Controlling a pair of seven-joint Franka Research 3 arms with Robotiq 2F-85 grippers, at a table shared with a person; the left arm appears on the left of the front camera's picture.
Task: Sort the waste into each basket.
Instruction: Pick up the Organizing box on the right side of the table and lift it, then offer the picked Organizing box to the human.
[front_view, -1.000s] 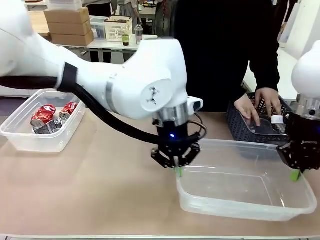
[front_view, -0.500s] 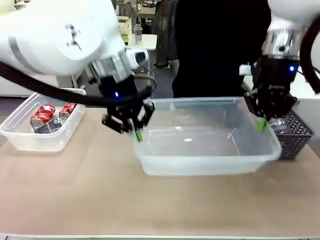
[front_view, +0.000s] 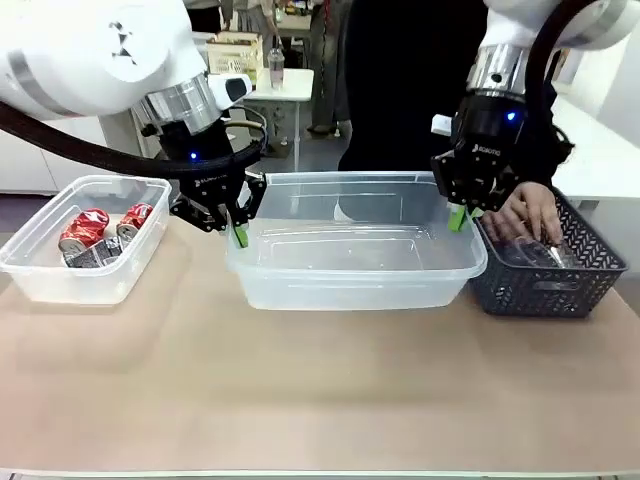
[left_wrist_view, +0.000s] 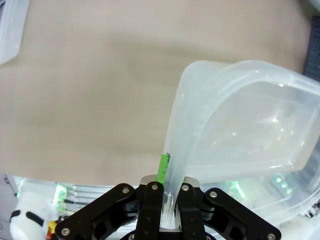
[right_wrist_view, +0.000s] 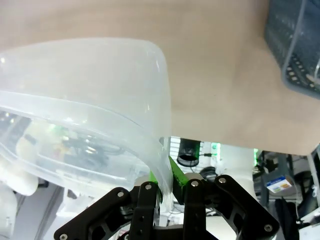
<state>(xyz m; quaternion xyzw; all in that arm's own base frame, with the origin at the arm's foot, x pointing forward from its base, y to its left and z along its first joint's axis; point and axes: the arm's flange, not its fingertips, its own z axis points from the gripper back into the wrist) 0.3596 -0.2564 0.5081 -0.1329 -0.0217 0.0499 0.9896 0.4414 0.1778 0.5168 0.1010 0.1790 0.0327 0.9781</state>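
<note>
- Crushed red-and-silver cans (front_view: 98, 232) lie in the small clear tub (front_view: 40, 268) at the table's far left, well apart from my arms.
- My left gripper (front_view: 238, 228) is clamped on the left rim of the big clear tub (front_view: 355, 290); my left wrist view shows the thin wall (left_wrist_view: 175, 170) pinched between the green pads.
- That big tub hangs above the table, empty, spanning the gap between my two grippers.
- My right gripper (front_view: 461, 215) is pinched onto the tub's right rim, the wall (right_wrist_view: 162, 175) caught between its fingers.
- At the far right, the dark lattice basket (front_view: 560, 285) stands just beside the tub, a person's hand (front_view: 525, 215) reaching into it.
</note>
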